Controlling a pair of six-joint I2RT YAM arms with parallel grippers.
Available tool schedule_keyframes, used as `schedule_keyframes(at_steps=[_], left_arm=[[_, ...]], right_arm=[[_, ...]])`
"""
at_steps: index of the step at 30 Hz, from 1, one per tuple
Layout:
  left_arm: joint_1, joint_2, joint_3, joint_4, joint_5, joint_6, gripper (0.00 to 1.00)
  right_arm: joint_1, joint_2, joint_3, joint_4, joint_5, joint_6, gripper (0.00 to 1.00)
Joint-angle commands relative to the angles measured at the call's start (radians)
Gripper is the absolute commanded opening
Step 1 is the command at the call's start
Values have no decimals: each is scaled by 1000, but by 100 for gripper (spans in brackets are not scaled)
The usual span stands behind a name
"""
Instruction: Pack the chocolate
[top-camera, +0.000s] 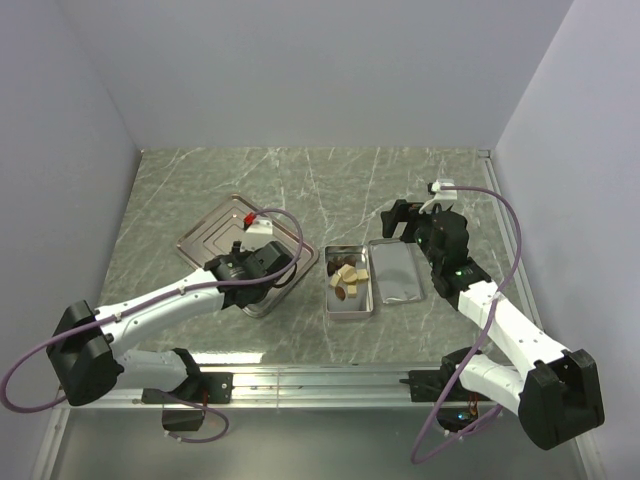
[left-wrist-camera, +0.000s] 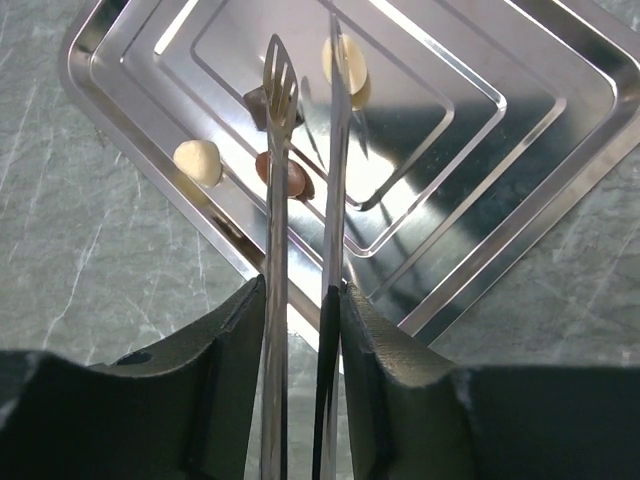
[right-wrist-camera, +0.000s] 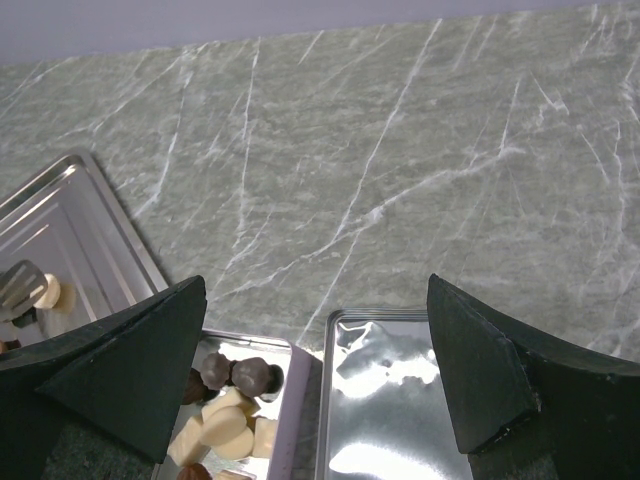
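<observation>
Pick-up step: your left gripper (left-wrist-camera: 300, 296) was clamped on the tongs (left-wrist-camera: 281, 90), their tips slightly apart over a brown chocolate (left-wrist-camera: 284, 176) on the tray (left-wrist-camera: 560, 120) ahead. The next move likely called for lowering and squeezing. Your right gripper (right-wrist-camera: 318, 290) stood wide apart and empty, with the part-filled tin (right-wrist-camera: 286, 425) below-left.

One ridged steel tray (top-camera: 207, 232) carries four lumps of chocolate: two cream ones (left-wrist-camera: 197, 162) and two brown ones (left-wrist-camera: 283, 176), one of them darker than the other. One open tin (top-camera: 352, 310) holds a heap of more lumps (right-wrist-camera: 228, 425). At least two dark (right-wrist-camera: 255, 375) and three cream show there, but they overlap and part is out of view, so the full number cannot be told. One lid (top-camera: 397, 272). One pair of metal tongs (left-wrist-camera: 272, 240) with two blades. Two arms: a left arm (top-camera: 165, 297) and a right arm (top-camera: 512, 328).
</observation>
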Motion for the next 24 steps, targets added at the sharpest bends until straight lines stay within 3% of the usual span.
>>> schedule_keyframes(at_steps=[1,24], left_arm=[[-9,-16,24,33,-5,2,41],[-18,50,27,43,12,10,43]], right_arm=[[-3,1,45,18,6,-11,97],[-3,1,45,18,4,-11,97]])
